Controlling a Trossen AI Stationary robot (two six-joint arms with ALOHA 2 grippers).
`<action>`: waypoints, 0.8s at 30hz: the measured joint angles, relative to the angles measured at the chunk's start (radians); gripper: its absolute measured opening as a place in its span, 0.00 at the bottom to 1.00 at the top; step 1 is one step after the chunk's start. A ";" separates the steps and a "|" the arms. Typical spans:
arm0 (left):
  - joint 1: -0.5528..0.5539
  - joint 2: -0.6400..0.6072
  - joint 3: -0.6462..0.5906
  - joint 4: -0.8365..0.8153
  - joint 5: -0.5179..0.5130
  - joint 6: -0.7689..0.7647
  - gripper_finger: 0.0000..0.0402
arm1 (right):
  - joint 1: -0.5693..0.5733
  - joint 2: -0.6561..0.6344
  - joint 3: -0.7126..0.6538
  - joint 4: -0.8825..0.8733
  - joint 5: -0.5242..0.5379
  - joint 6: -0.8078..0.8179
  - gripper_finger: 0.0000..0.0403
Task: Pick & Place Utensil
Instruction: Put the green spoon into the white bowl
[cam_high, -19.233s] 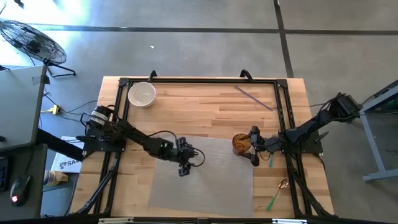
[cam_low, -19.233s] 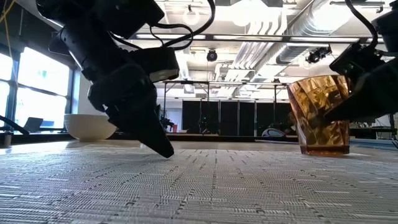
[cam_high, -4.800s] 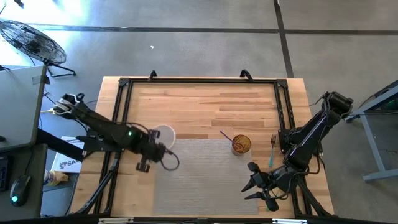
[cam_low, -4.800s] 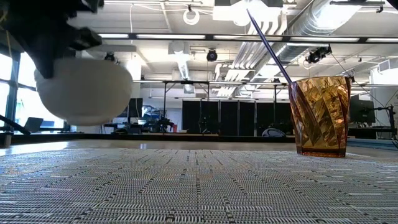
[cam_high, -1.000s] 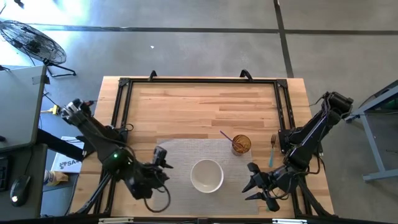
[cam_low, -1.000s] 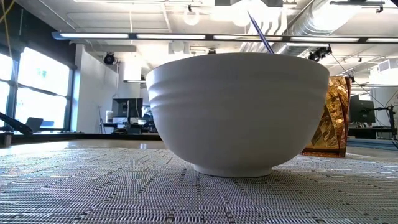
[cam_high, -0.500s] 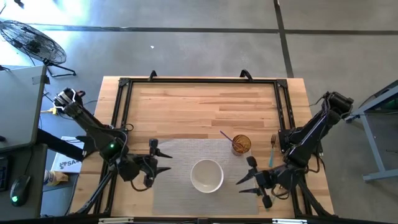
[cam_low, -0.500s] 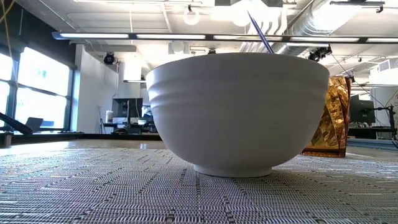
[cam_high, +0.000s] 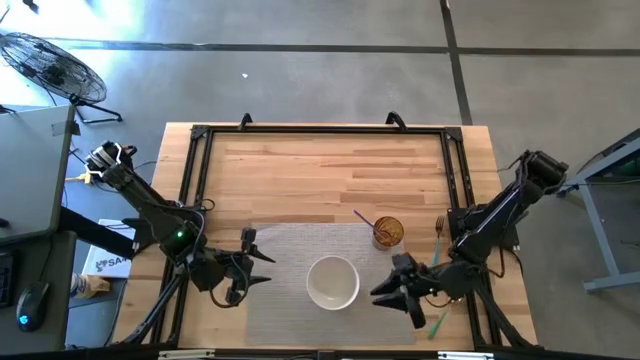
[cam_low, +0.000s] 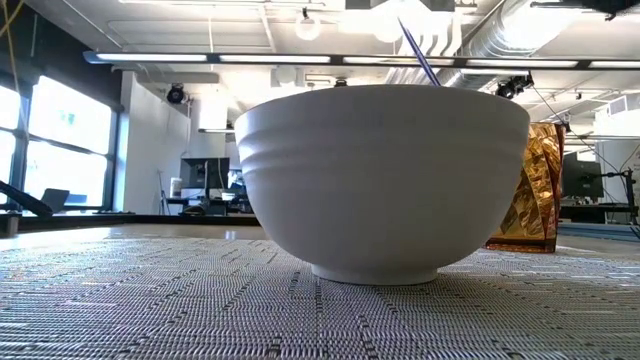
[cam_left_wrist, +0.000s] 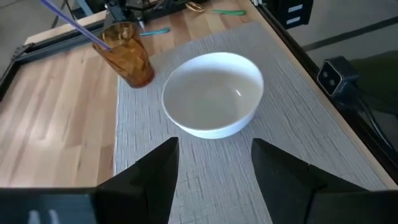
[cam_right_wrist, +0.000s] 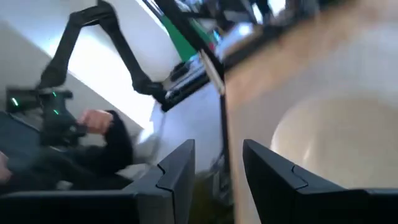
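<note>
- No readable writing or brand shows on any table item; a white box at the high view's lower left edge carries dark letters too small to read.
- One round white ceramic bowl (cam_high: 333, 282) sits on one grey woven placemat (cam_high: 290, 318), low centre of the high view.
- One amber ribbed plastic cup (cam_high: 388, 233) stands at the mat's upper right corner, holding one purple straw (cam_high: 362, 218).
- Utensils: one teal-handled fork (cam_high: 438, 240) right of the cup on the wooden table (cam_high: 320, 170); another green-handled one (cam_high: 437, 323) lies lower right.
- Left gripper (cam_high: 252, 262), left of the bowl, half open, holding nothing.
- Right gripper (cam_high: 393, 297), just right of the bowl, fingers parted, holding nothing.
</note>
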 joint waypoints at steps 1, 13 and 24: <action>0.000 0.000 0.000 -0.001 0.002 -0.003 0.49 | 0.000 0.015 0.000 -0.001 -0.019 0.085 0.32; 0.000 0.000 0.000 -0.003 0.000 0.028 0.49 | -0.013 0.132 0.000 -0.321 -0.520 1.122 0.32; 0.000 0.001 0.000 -0.042 -0.001 0.100 0.49 | -0.067 0.132 0.000 -0.513 -0.866 1.326 0.32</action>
